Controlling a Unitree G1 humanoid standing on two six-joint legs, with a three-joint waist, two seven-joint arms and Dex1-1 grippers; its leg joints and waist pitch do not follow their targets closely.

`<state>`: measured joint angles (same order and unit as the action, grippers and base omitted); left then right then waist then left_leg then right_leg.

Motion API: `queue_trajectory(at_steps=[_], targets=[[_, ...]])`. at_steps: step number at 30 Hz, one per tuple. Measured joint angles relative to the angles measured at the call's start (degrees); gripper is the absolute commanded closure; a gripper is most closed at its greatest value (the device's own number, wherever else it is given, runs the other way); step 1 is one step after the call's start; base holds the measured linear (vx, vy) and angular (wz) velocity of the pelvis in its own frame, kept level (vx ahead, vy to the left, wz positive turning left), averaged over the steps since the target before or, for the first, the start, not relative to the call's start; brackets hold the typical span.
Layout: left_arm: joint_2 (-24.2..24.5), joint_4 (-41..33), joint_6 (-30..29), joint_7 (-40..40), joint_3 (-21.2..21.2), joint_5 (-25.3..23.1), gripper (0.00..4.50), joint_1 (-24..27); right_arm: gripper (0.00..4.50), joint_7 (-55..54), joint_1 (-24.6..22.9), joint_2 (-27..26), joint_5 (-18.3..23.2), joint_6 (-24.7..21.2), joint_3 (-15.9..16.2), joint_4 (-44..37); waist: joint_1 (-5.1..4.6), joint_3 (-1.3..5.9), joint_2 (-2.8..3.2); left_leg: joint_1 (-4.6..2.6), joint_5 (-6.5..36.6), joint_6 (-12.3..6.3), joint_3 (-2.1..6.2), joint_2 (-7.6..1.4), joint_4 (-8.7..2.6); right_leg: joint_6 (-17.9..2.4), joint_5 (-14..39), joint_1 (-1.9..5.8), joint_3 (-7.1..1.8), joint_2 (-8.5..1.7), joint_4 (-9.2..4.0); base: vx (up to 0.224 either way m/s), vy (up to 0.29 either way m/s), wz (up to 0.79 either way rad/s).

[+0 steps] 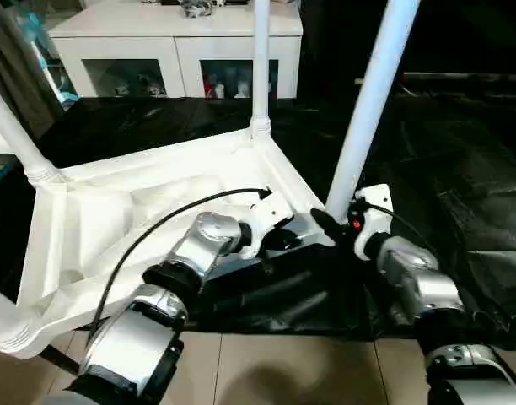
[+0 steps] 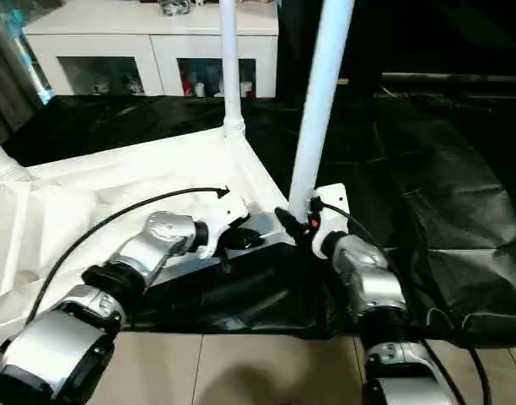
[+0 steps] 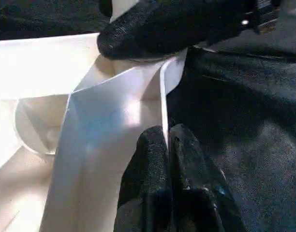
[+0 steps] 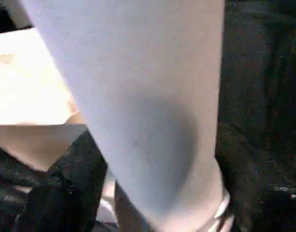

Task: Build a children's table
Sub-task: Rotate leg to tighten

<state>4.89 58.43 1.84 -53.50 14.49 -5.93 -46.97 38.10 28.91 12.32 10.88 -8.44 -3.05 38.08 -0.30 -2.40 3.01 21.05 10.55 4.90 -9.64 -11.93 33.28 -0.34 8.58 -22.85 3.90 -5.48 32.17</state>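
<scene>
From the head cameras, the children's table (image 1: 140,211) lies upside down on a black sheet (image 1: 460,169) over a work table, in front of a white cabinet (image 1: 174,42); the near leg (image 1: 368,110) leans over its corner socket, gripped low down by the right hand (image 1: 338,224), so a tilted push could jam or pop it free. In the left wrist view, the left hand (image 3: 167,145) has its fingers pressed together on the thin edge of the top's rim (image 3: 163,96); that narrow pinch could slip and let the top skid. In the right wrist view, the leg crowds the frame, and a dark finger (image 4: 66,193) sits against its base.
</scene>
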Motion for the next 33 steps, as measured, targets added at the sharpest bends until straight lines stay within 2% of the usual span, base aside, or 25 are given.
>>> queue_trajectory(at_steps=[4,8,9,11,13,15,17,21,27,31,33], targets=[[2.4,-2.1,0.8,-5.7,0.7,0.8,4.50,1.1,0.77,8.5,-2.1,3.8,0.5,-0.1,3.0,-3.4,0.43,-0.02,-0.04,0.01,0.0,0.00,-0.08,-0.04,-0.33,-0.2,-0.2,-0.06,0.06,0.06,0.08,0.000,0.000,0.00],[5.7,-6.6,1.2,-13.6,1.7,2.0,4.50,3.5,0.77,19.6,-3.7,8.1,2.0,-1.6,5.7,-6.8,1.61,-0.01,-0.01,0.01,-0.2,-0.24,-0.13,-0.26,-0.36,0.0,0.1,-0.22,0.08,0.12,0.42,0.000,0.000,0.00],[6.0,-7.1,1.2,-15.0,1.8,2.1,4.50,3.7,1.02,21.2,-3.9,8.3,2.2,-2.0,5.9,-7.2,1.97,-0.01,-0.02,0.01,-0.2,-0.30,-0.15,-0.29,-0.34,0.1,0.2,-0.24,0.07,0.12,0.49,0.000,0.000,0.00],[6.7,-8.6,1.2,-17.9,2.2,2.3,4.50,4.1,1.10,24.3,-4.0,8.8,2.7,-2.8,6.4,-8.2,2.46,-0.02,-0.03,0.02,-0.2,-0.31,-0.21,-0.38,-0.16,0.0,0.5,-0.35,0.04,0.09,0.79,0.000,0.000,0.00],[7.9,-9.7,1.1,-20.4,2.7,2.5,4.50,4.7,1.15,27.0,-4.0,9.7,3.0,-3.5,7.5,-8.8,2.69,-0.02,-0.03,-0.02,-0.2,-0.30,-0.28,-0.40,-0.06,-0.1,0.6,-0.40,-0.01,0.07,0.87,0.000,0.000,0.00],[9.0,-10.6,0.5,-22.4,3.1,2.8,4.50,5.0,1.48,29.4,-4.0,10.6,3.1,-3.8,8.6,-9.3,2.94,-0.04,-0.08,-0.04,-0.2,-0.29,-0.28,-0.40,-0.02,-0.1,0.6,-0.41,-0.01,0.05,0.87,0.000,0.000,0.00],[9.5,-11.4,0.0,-23.4,3.3,3.0,4.50,5.4,1.52,30.6,-4.0,10.9,3.0,-3.8,9.5,-9.7,3.02,-0.04,-0.07,-0.05,-0.2,-0.29,-0.29,-0.40,0.02,-0.1,0.6,-0.41,-0.04,0.05,0.89,0.000,0.000,0.00],[10.1,-13.2,-1.0,-23.7,3.4,3.3,4.50,6.3,1.82,31.6,-4.0,11.3,2.8,-3.9,10.2,-10.0,3.01,-0.04,-0.07,-0.10,0.0,-0.08,-0.31,-0.41,0.04,-0.1,0.6,-0.41,-0.07,0.05,0.99,0.000,0.000,0.00],[9.6,-13.7,-1.5,-23.1,3.4,3.4,4.50,6.4,1.86,30.9,-4.6,11.1,2.6,-3.8,10.1,-10.8,3.00,-0.04,-0.07,-0.09,0.0,0.01,-0.31,-0.40,0.07,-0.1,0.6,-0.39,-0.09,0.05,1.02,0.000,0.000,0.00],[7.7,-11.2,-1.6,-16.8,2.3,2.5,4.50,5.3,1.88,22.6,-4.5,8.5,1.2,-2.5,8.4,-9.4,2.92,-0.02,-0.05,-0.15,0.0,0.02,-0.30,-0.39,0.21,-0.1,0.6,-0.28,-0.14,0.05,1.10,0.000,0.000,0.00],[6.4,-8.8,-2.0,-12.0,1.8,1.5,4.50,3.7,1.92,15.1,-3.3,5.8,0.1,-2.1,6.5,-7.3,2.41,-0.01,-0.06,-0.19,0.0,0.03,-0.30,-0.32,0.25,-0.1,0.6,-0.26,-0.19,0.05,1.06,0.000,0.000,0.00]])
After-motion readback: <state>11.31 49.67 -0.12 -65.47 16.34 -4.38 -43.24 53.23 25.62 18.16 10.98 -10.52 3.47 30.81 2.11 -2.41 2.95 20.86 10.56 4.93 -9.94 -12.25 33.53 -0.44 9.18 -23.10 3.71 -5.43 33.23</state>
